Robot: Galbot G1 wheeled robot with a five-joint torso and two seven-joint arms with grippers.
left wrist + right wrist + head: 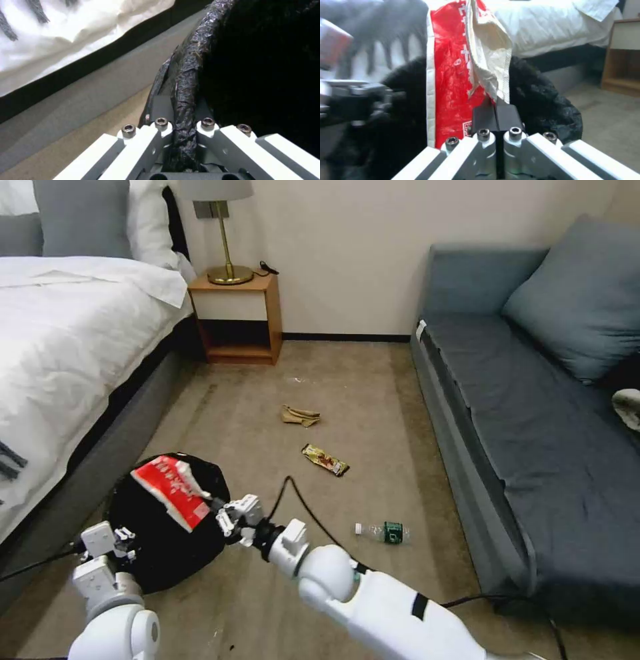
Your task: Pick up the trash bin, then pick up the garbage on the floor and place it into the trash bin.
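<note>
trash bin (160, 543) in left tool (123, 537) — one red packet (172, 492) pinched by right tool (223, 513), three litter items (325, 459) on floor

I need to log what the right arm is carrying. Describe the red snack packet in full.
The red snack packet is a flat, crinkled foil-like bag, glossy red with white print and a white edge strip, its torn top showing a cream-white inner side. It hangs tilted over the open mouth of the round black bin with a black plastic bag liner, not yet dropped in. The right pincer is shut on its torn edge; nothing else visibly touches it. The left pincer grips the bin's lined rim.
</note>
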